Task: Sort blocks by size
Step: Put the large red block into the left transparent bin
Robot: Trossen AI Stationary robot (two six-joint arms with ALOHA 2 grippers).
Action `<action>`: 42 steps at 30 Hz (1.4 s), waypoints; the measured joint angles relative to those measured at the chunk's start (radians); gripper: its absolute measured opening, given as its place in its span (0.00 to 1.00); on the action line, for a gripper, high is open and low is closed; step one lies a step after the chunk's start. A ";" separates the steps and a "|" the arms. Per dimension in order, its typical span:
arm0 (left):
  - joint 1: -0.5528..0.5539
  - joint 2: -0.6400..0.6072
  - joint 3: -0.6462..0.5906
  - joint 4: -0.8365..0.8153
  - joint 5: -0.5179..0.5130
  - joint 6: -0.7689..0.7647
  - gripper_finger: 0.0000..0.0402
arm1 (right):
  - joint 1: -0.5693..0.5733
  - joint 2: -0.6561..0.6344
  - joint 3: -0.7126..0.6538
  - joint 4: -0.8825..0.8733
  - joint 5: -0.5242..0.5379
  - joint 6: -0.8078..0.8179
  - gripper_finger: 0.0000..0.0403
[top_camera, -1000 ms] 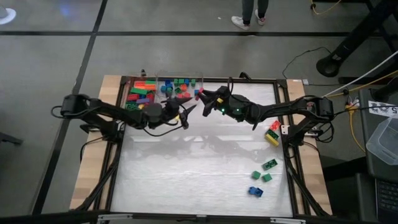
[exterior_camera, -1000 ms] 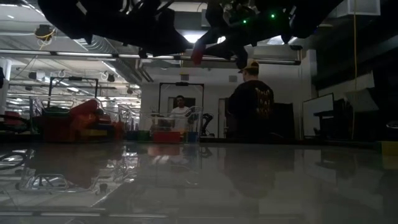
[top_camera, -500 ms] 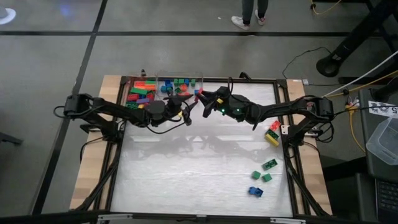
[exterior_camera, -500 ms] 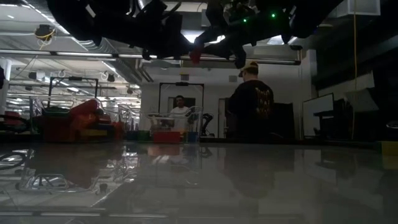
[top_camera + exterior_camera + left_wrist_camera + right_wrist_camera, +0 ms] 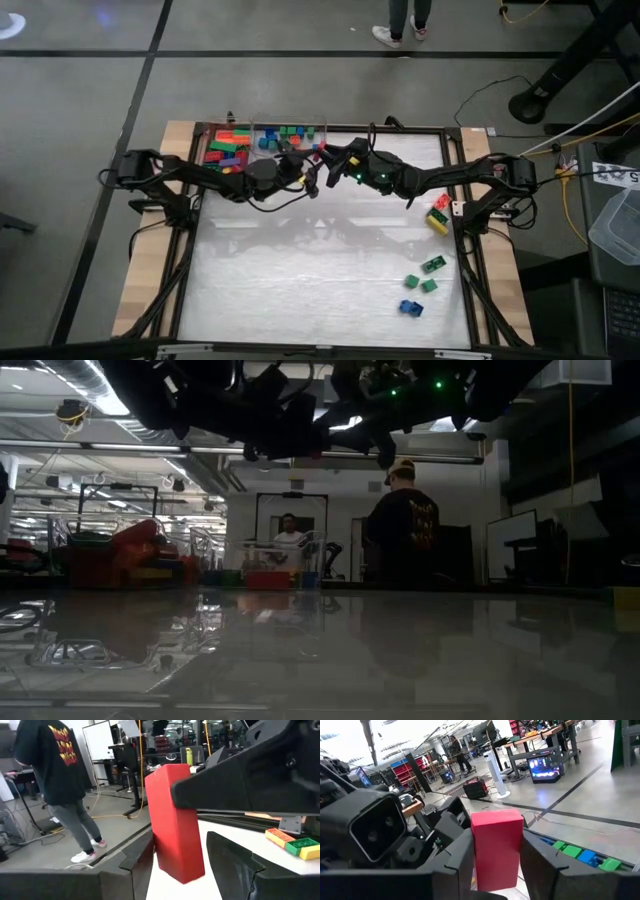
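Note:
A red block (image 5: 497,847), long and rectangular, is high over the table's far middle with my right gripper (image 5: 326,158) shut on it. My left gripper (image 5: 180,870) is open and level, with one finger on either side of the same block (image 5: 175,825). In the high view it (image 5: 308,172) is just left of the right gripper, and in the low view it (image 5: 290,435) hides the block. Sorted blocks (image 5: 230,147) lie in clear trays at the far left. My right gripper pinches the red block's two opposite faces (image 5: 479,855) between its two fingers. It comes in level from the table's right. One finger (image 5: 210,790) lies across the block's side. The block is lifted clear of the table. My left gripper's fingers flank the block's end (image 5: 186,870); I cannot tell whether they touch it.
A second clear tray (image 5: 292,133) holds green and blue blocks at the far edge. Loose blocks lie at the right: a red, green and yellow cluster (image 5: 438,212), three green ones (image 5: 431,272) and a blue one (image 5: 411,307). A person (image 5: 405,525) stands beyond the table.
My left gripper has moved level toward the table's right, up to the red block in my right gripper, and its fingers now stand on either side of it. The right gripper and the block have kept still.

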 joint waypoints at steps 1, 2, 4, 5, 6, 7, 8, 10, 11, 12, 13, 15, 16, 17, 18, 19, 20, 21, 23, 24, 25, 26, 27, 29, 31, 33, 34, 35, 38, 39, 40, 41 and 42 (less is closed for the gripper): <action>0.002 0.002 0.004 -0.001 -0.001 0.005 0.42 | 0.000 0.000 0.000 0.000 0.000 0.000 0.34; 0.004 0.004 0.006 -0.001 0.000 0.009 0.42 | 0.000 0.000 0.000 0.002 -0.001 0.000 0.34; 0.010 0.004 0.008 -0.002 0.007 -0.005 0.41 | 0.000 0.000 0.000 0.001 -0.003 0.000 0.34; 0.015 0.004 0.008 -0.003 0.008 -0.017 0.40 | 0.000 0.000 0.000 -0.001 -0.004 0.000 0.34; 0.019 0.004 0.008 -0.006 0.009 -0.034 0.39 | 0.000 0.000 0.000 0.000 -0.004 0.000 0.34; 0.022 0.004 0.008 -0.006 0.010 -0.042 0.37 | 0.000 0.000 0.000 0.000 -0.004 -0.001 0.34; 0.027 0.005 0.008 -0.006 0.010 -0.053 0.34 | 0.000 0.000 0.000 -0.002 -0.004 -0.002 0.34; 0.034 0.005 0.008 -0.007 0.012 -0.071 0.28 | 0.000 0.000 0.000 -0.005 -0.004 -0.005 0.34; 0.037 0.005 0.008 -0.007 0.011 -0.075 0.25 | 0.000 0.000 0.000 -0.007 -0.004 -0.004 0.34; 0.040 0.005 0.008 -0.008 0.010 -0.075 0.22 | 0.000 0.000 0.000 -0.007 -0.003 -0.003 0.34; 0.040 0.005 0.008 -0.008 0.006 -0.077 0.18 | 0.000 0.000 0.000 -0.010 0.000 -0.004 0.34; 0.040 0.005 0.007 -0.008 0.007 -0.078 0.11 | -0.001 0.000 0.000 -0.010 -0.001 -0.009 0.34; 0.040 0.005 0.007 -0.008 0.006 -0.073 0.10 | -0.001 0.000 0.000 -0.010 -0.003 -0.009 0.34; 0.040 0.005 0.007 -0.009 0.006 -0.073 0.10 | -0.001 0.000 0.000 -0.013 -0.003 -0.009 0.35; 0.040 0.005 0.007 -0.014 0.006 -0.073 0.10 | -0.001 0.000 0.000 -0.019 -0.003 -0.009 0.35; 0.040 0.005 0.007 -0.016 0.005 -0.073 0.10 | -0.001 0.000 0.000 -0.022 -0.003 -0.009 0.35; 0.040 0.005 0.007 -0.019 0.005 -0.072 0.10 | -0.001 0.000 0.000 -0.023 -0.003 -0.009 0.35; 0.040 0.004 0.007 -0.024 0.006 -0.068 0.10 | -0.001 0.000 0.000 -0.026 -0.004 -0.009 0.35; 0.040 -0.004 0.007 -0.053 0.007 -0.068 0.10 | -0.001 0.000 0.000 -0.034 -0.007 -0.009 0.35; 0.040 -0.007 0.007 -0.068 0.003 -0.069 0.10 | -0.001 0.000 0.000 -0.036 -0.015 -0.009 0.35; 0.039 -0.013 0.007 -0.088 -0.005 -0.070 0.10 | -0.002 0.000 0.000 -0.039 -0.032 -0.011 0.35; 0.039 -0.022 0.007 -0.114 -0.009 -0.078 0.10 | -0.004 0.001 0.000 -0.042 -0.054 -0.018 0.36; 0.039 -0.032 0.007 -0.135 -0.012 -0.086 0.10 | -0.010 0.001 0.000 -0.042 -0.077 -0.035 0.36; 0.039 -0.055 0.007 -0.181 -0.014 -0.098 0.10 | -0.017 0.001 0.000 -0.047 -0.110 -0.057 0.38; 0.039 -0.079 0.007 -0.230 -0.027 -0.105 0.10 | -0.019 0.001 0.000 -0.060 -0.117 -0.061 0.42; 0.042 -0.114 0.006 -0.276 -0.050 -0.106 0.10 | -0.028 0.001 0.000 -0.077 -0.126 -0.061 0.47; 0.045 -0.137 0.006 -0.305 -0.062 -0.106 0.10 | -0.028 0.001 0.000 -0.082 -0.126 -0.061 0.49; 0.050 -0.160 0.007 -0.338 -0.072 -0.107 0.10 | -0.029 0.001 0.000 -0.084 -0.125 -0.062 0.52; 0.073 -0.239 0.007 -0.522 -0.081 -0.139 0.10 | -0.027 -0.015 0.000 -0.096 -0.149 -0.066 0.59; 0.083 -0.266 0.007 -0.592 -0.081 -0.159 0.10 | -0.027 -0.025 0.000 -0.104 -0.179 -0.072 0.61; 0.093 -0.295 0.007 -0.674 -0.082 -0.181 0.10 | -0.027 -0.041 0.000 -0.125 -0.222 -0.086 0.62; 0.104 -0.322 0.006 -0.745 -0.083 -0.206 0.10 | -0.027 -0.054 0.000 -0.137 -0.267 -0.096 0.63; 0.116 -0.350 0.007 -0.815 -0.083 -0.232 0.10 | -0.027 -0.073 0.001 -0.164 -0.317 -0.106 0.64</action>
